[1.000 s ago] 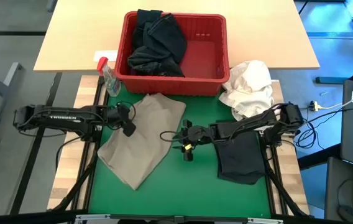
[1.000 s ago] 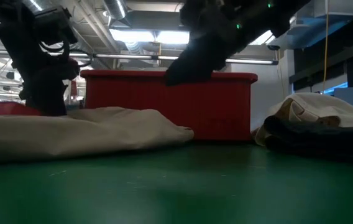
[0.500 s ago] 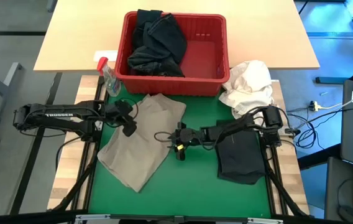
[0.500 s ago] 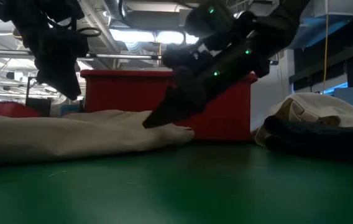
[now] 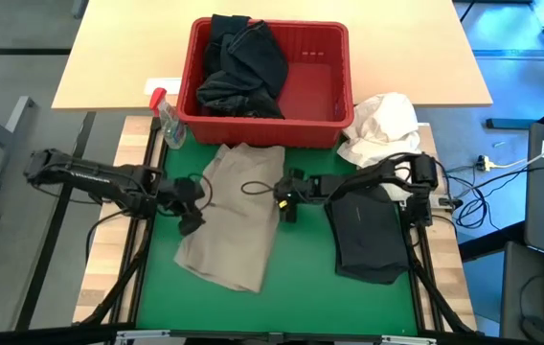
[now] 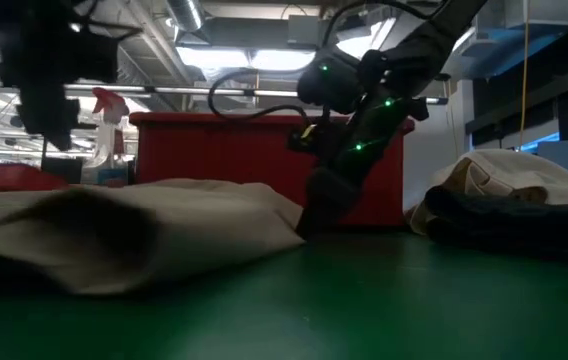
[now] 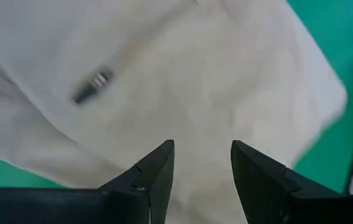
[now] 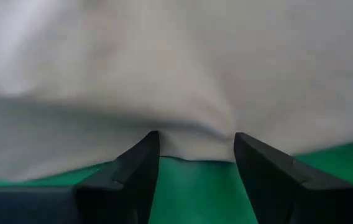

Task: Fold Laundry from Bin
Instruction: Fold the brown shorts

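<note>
Folding is under way: left gripper (image 5: 189, 226), fingers apart and empty, hovers over the khaki-beige cloth garment (image 5: 236, 216) on the green mat (image 5: 301, 278); right gripper (image 5: 288, 213), jaws parted, meets its right edge. Next likely needs another fold.

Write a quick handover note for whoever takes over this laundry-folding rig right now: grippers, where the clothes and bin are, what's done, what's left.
Left gripper: open, above the left edge of the khaki garment, holding nothing.
Right gripper: open, low at the garment's right edge, fingertips at the hem but not closed on it.
Khaki garment: on the green mat in front of the red bin, partly folded into a long strip.
Done: one dark garment lies folded on the mat's right side.
Left: finish the khaki fold, then the dark garments still in the bin.
White cloth bundle sits beside the bin.
</note>
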Available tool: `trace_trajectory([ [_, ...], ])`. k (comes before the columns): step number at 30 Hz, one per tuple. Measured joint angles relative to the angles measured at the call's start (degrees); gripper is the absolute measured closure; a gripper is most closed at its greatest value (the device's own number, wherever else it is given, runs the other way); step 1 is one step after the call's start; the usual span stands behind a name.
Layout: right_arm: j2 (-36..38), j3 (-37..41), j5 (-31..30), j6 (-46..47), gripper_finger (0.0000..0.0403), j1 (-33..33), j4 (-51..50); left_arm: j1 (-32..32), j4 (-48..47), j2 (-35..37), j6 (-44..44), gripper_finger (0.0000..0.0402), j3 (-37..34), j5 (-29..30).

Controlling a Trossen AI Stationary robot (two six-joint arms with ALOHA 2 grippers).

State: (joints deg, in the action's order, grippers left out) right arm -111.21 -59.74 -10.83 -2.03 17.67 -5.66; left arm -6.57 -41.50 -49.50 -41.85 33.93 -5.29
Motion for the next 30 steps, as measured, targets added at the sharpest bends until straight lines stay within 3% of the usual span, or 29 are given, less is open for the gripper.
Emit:
trace_trajectory([
  [8, 7.87, 0.26, 2.91, -1.61, 0.0194, -2.60, 5.71, -16.62, 11.01, -3.53, -1.17, 0.0249, -0.07, 2.79],
  [14, 6.59, 0.35, 7.50, -1.31, 0.0194, -4.13, 12.19, -26.02, 14.85, -10.91, -5.81, 0.0249, -0.07, 5.12],
  [21, 1.96, 0.48, 9.03, -0.98, 0.0194, -5.10, 16.81, -30.40, 20.80, -18.02, -12.78, 0.0249, -0.09, 5.14],
  [30, -3.21, 0.37, 8.11, -0.84, 0.0194, -4.90, 20.06, -32.34, 15.38, -22.54, -15.08, 0.0249, -0.09, 7.41],
])
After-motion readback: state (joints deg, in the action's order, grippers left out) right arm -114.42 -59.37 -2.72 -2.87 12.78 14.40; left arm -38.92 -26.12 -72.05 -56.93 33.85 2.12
